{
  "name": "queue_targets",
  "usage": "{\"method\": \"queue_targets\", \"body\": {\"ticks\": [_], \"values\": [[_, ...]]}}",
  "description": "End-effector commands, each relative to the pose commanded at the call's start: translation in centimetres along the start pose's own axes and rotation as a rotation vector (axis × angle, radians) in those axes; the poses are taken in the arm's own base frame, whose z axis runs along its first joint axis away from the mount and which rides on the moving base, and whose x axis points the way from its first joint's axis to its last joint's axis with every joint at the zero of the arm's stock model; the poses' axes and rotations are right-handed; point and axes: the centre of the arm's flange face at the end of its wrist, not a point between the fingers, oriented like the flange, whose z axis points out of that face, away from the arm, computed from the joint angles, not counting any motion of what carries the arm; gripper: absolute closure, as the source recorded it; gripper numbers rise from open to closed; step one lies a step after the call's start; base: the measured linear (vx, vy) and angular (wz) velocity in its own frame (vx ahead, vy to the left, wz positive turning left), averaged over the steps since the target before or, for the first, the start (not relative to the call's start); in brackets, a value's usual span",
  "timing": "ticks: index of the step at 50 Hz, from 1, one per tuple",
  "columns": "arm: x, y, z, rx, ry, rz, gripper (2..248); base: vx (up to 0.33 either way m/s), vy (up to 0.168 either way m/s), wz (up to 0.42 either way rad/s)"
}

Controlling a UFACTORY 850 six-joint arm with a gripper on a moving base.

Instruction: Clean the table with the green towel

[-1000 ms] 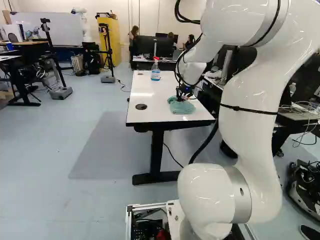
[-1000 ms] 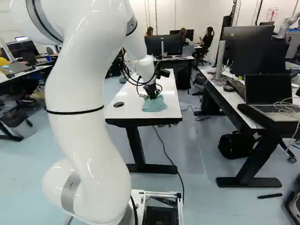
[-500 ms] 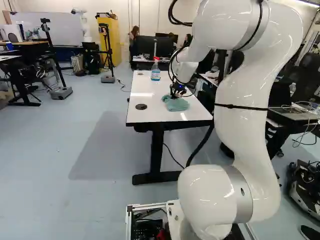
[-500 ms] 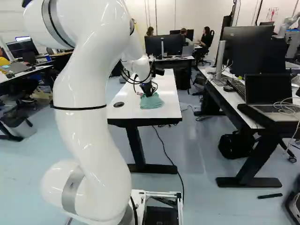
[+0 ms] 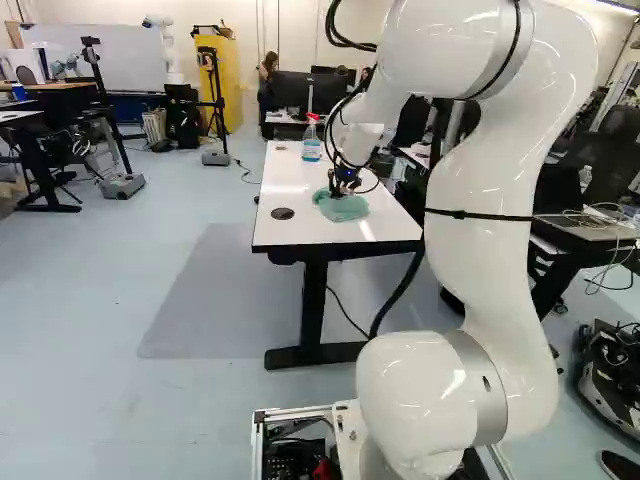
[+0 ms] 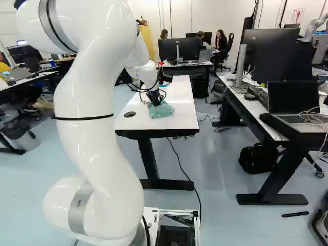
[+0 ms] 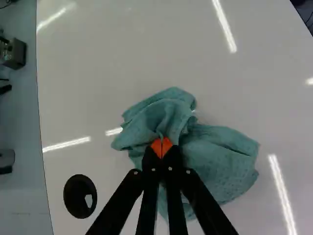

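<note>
Green towel point(image 7: 220, 159) pinched in fingers point(image 6: 156, 99), shifted left across table point(image 5: 300, 229)

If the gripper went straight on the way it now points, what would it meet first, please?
The gripper would probably meet the green towel first, then the white tabletop beneath; the remaining depth is unclear.

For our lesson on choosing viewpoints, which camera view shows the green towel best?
The wrist view: it shows the towel close up, its folds and most of its outline, pinched by the gripper. Both base views show it small, a low heap on the table, partly covered by the gripper.
</note>
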Motion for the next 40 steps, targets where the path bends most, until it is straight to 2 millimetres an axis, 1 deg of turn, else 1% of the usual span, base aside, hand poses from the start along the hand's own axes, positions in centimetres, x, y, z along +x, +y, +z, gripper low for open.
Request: {"method": "queue_targets", "body": {"ticks": [6, 20, 36, 40], "values": [[-0.9, 0.0, -0.6, 0.0, -0.007, -0.003, 230, 0.0, 0.0, 0.0], [-3.0, 0.8, -2.0, -0.007, -0.02, 0.002, 230, 0.0, 0.0, 0.0], [-4.7, 2.5, -5.5, -0.014, 0.002, 0.024, 230, 0.0, 0.0, 0.0], [-5.1, 2.6, -6.3, -0.012, 0.009, 0.024, 230, 0.0, 0.0, 0.0]]}}
